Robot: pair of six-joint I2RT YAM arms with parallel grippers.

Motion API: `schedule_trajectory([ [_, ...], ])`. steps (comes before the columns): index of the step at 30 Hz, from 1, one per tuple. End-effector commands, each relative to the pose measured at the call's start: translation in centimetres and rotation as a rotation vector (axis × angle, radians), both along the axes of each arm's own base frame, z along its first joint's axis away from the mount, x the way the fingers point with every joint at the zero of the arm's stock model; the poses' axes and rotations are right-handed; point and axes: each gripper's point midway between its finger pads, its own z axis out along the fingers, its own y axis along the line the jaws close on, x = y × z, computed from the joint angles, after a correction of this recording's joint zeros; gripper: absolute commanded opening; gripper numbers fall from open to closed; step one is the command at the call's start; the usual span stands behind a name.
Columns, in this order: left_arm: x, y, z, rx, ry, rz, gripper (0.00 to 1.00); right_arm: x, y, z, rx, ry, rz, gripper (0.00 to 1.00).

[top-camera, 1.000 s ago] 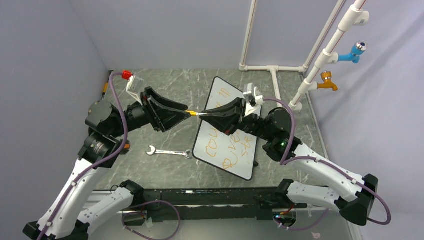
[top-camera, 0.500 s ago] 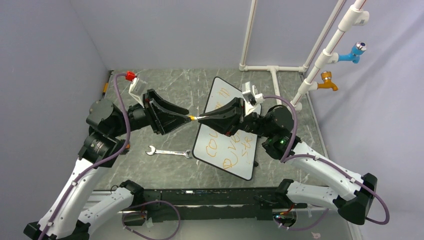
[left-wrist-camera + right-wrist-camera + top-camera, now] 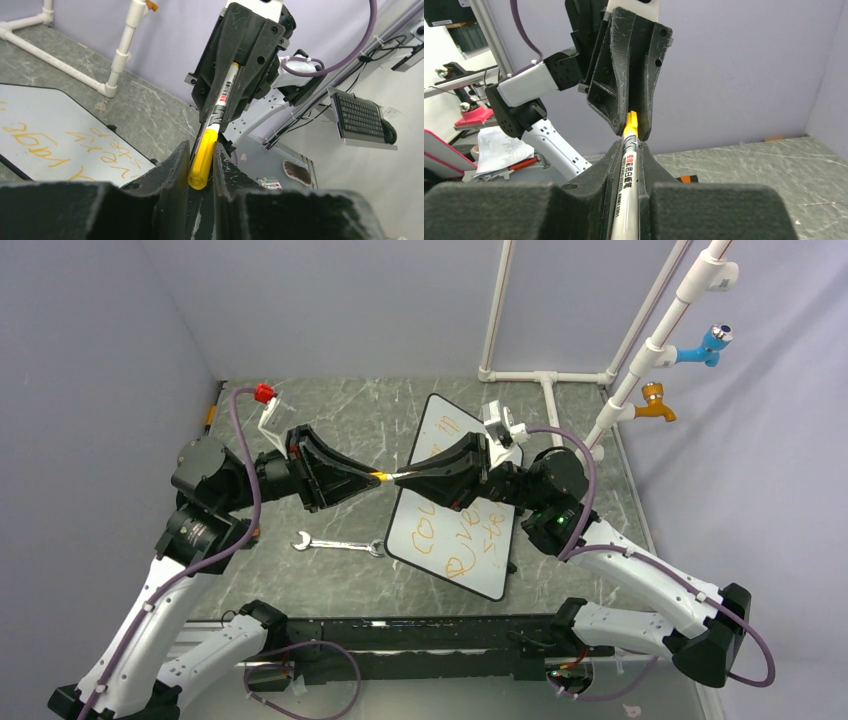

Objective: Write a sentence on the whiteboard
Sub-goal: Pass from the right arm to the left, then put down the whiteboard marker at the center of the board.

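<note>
yellow cap [image 3: 201,161] | left end effector [image 3: 201,151] pinching it | right end effector [image 3: 630,146] gripping marker [image 3: 626,191]

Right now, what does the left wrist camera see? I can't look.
The left claw pinches the yellow cap of a marker, whose white barrel the right claw grips from opposite. The whiteboard with orange writing lies at left.

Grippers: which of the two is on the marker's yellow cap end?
The left gripper: it pinches the yellow cap, as its own wrist view shows, whereas the right gripper clamps the white printed barrel.
</note>
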Motion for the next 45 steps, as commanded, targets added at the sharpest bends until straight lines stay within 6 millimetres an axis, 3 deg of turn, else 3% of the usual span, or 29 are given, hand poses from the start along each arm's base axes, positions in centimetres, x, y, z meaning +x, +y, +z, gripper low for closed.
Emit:
schedule_trajectory([
  [1,-0.8,0.1,1.6,-0.031,-0.062,-0.026,0.18,-0.7,-0.6,2.9,0.07,-0.059,0.015,0.0],
  [5,-0.6,0.0,1.6,-0.036,-0.056,-0.025,0.02,-0.6,-0.6,2.5,0.064,-0.051,0.014,0.0],
  [9,-0.4,0.0,1.5,-0.04,-0.052,-0.015,0.0,-0.1,-0.6,2.2,0.048,-0.028,-0.009,0.0],
  [11,-0.2,0.1,1.3,-0.038,-0.048,-0.001,0.0,0.4,-0.8,2.2,0.038,-0.014,-0.041,0.17],
  [13,0.1,0.3,1.2,-0.035,-0.047,0.025,0.0,0.9,-1.0,2.1,0.03,-0.002,-0.077,0.44],
  [18,0.8,0.6,1.0,-0.028,-0.041,0.075,0.0,2.0,-2.0,1.8,0.01,0.025,-0.176,0.94],
  [19,0.9,0.6,1.0,-0.029,-0.042,0.081,0.0,2.2,-2.2,1.7,0.005,0.03,-0.193,0.99],
  [26,2.9,1.7,0.4,-0.009,-0.017,0.218,0.0,2.9,-3.7,0.8,-0.037,0.044,-0.289,1.0],
  [31,5.2,3.5,-1.3,0.041,0.02,0.393,0.0,3.6,-5.6,-0.1,-0.069,0.065,-0.391,1.0],
  [36,8.5,6.7,-5.3,0.122,0.093,0.655,0.0,4.5,-7.3,-1.5,-0.088,0.105,-0.492,1.0],
  [45,11.2,10.8,-13.0,0.264,0.179,0.925,0.0,5.3,-8.1,-3.2,-0.123,0.149,-0.553,1.0],
])
